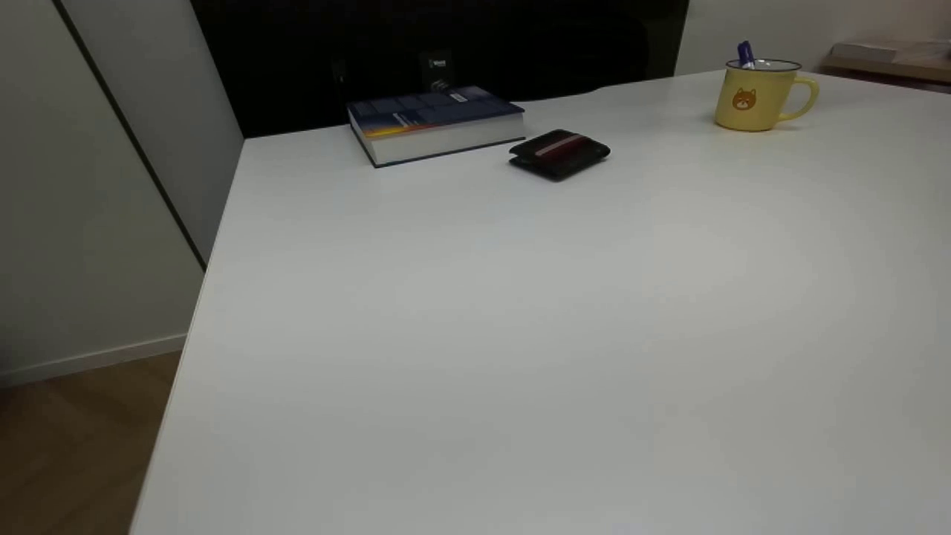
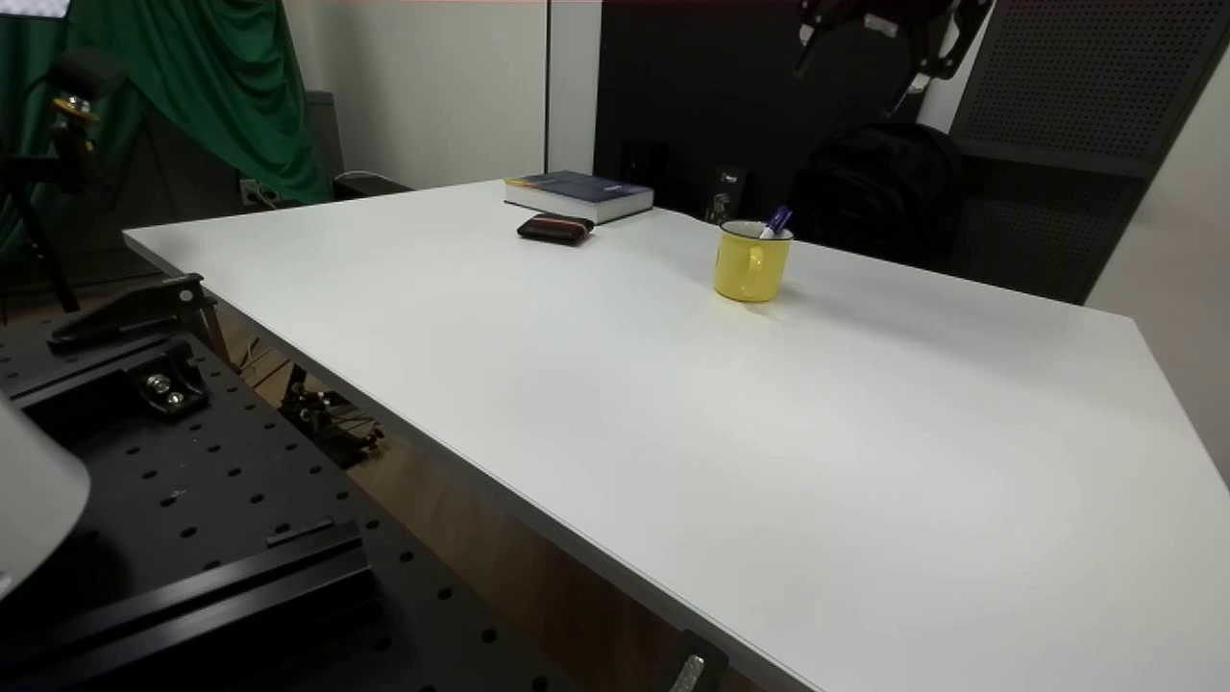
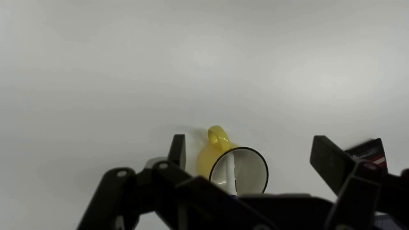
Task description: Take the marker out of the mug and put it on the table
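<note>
Mostly, the writing is hard to read: the wallet (image 3: pixel 372 150), well apart from the mug (image 1: pixel 756 100), carries pale lettering too blurred to make out; the book (image 1: pixel 438 110), left of the mug in an exterior view, has cover print too small to decipher; the marker (image 3: pixel 230 172) shows dark marks along its white barrel. It leans inside the mug, its blue-purple cap above the rim in both exterior views but nearly covered in the wrist view. The mug stands upright on the table (image 1: pixel 483 319). Cut off by the top edge in an exterior view, the gripper (image 2: pixel 848 92) hangs above the mug, its fingers (image 3: pixel 178 150) released and spread wide.
</note>
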